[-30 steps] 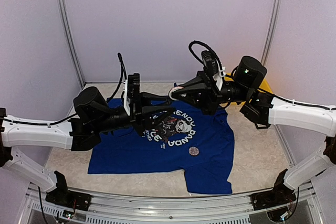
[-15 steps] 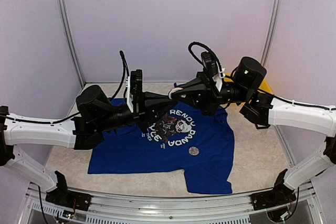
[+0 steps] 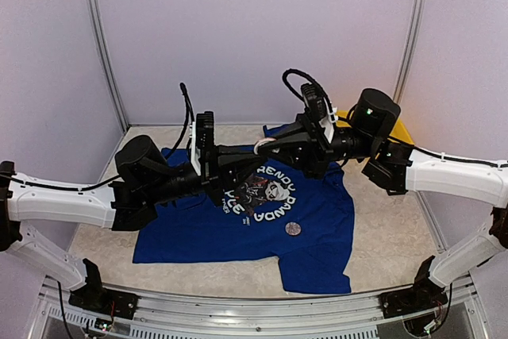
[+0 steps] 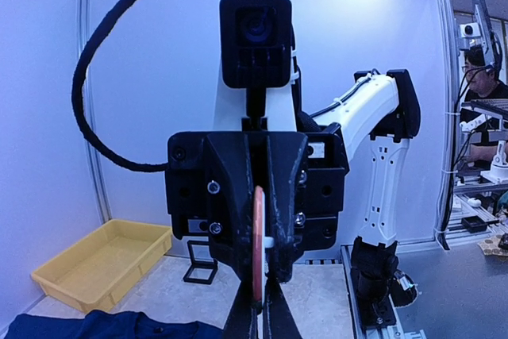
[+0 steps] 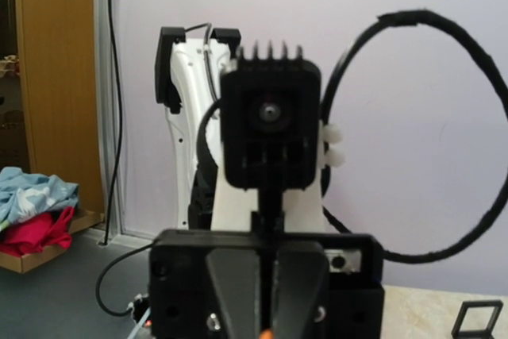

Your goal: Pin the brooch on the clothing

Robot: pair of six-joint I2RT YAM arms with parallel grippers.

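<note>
The royal-blue T-shirt (image 3: 317, 228) lies flat on the table with its panda print (image 3: 266, 192) facing up. Above the print both arms meet fingertip to fingertip. The brooch (image 3: 263, 145) is a thin round disc, seen edge-on as a pink-orange strip (image 4: 258, 236) in the left wrist view. My left gripper (image 4: 259, 307) is shut on its lower edge. My right gripper (image 3: 274, 142) faces it, its black fingers (image 4: 230, 220) shut on the same disc from the other side. In the right wrist view only an orange speck of the brooch (image 5: 267, 336) shows below the left gripper's fingers (image 5: 234, 291).
A small round disc (image 3: 294, 229) lies on the shirt right of the print. A yellow tray (image 3: 401, 131) sits at the back right, also in the left wrist view (image 4: 95, 263). A small black frame stand (image 4: 201, 263) rests on the table. Walls close in three sides.
My left gripper, already right up to the right gripper, has shut on the brooch it holds. The right arm has barely moved.
</note>
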